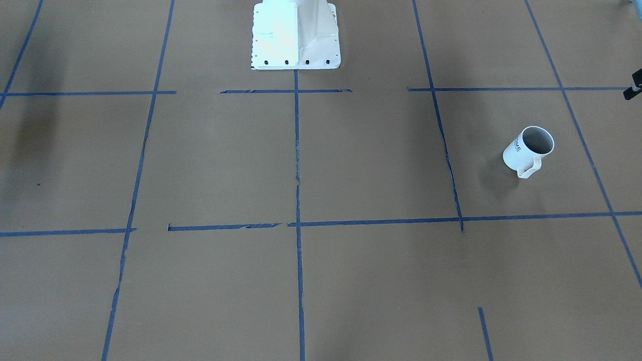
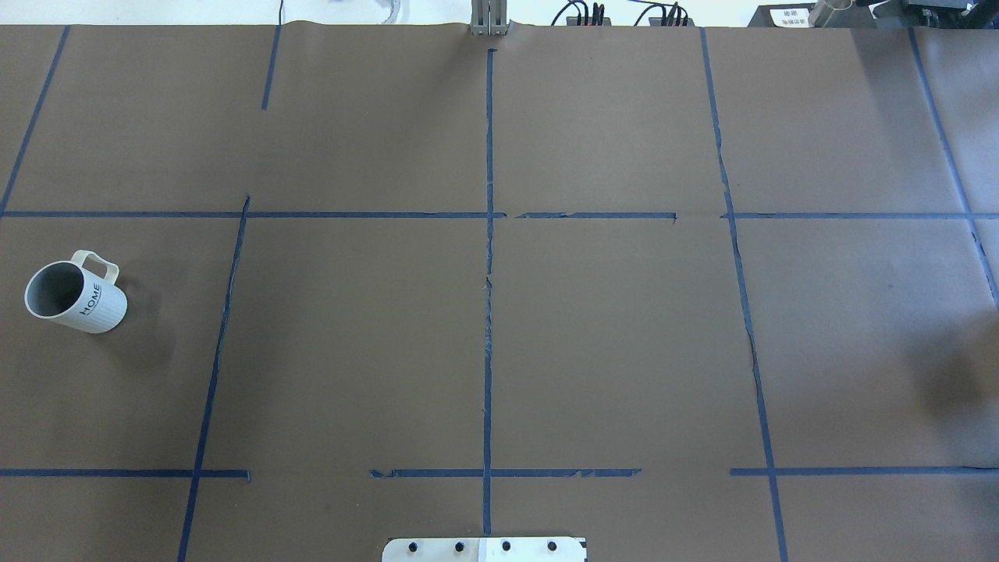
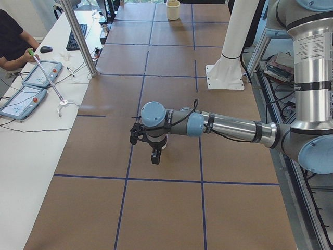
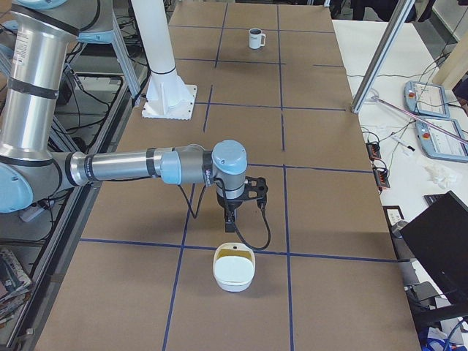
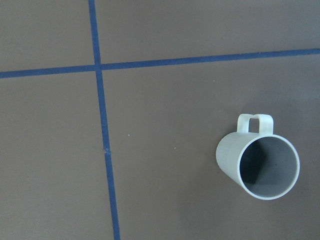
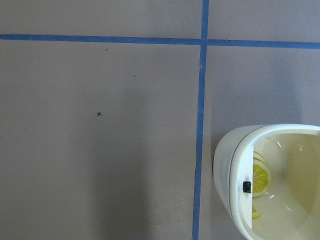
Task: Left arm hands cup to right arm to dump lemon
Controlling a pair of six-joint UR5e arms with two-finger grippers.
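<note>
The cup (image 1: 526, 150) is a white mug with a loop handle and "HOME" lettering. It stands upright on the brown table at my left end (image 2: 78, 300), far away in the exterior right view (image 4: 255, 38). The left wrist view looks down into its grey inside (image 5: 265, 167); no lemon shows there. My left gripper (image 3: 155, 155) hangs over the table on the near arm, and the mug is mostly hidden behind it in the left view. My right gripper (image 4: 230, 223) points down just behind a white bin. I cannot tell whether either gripper is open or shut.
A white bin (image 4: 232, 281) sits on the table at my right end (image 3: 173, 9). Its inside (image 6: 225, 165) shows a yellow lemon-slice mark. The white pedestal (image 1: 296, 40) stands at the table's back middle. Blue tape lines grid the table. An operator (image 3: 10, 41) sits at a side bench.
</note>
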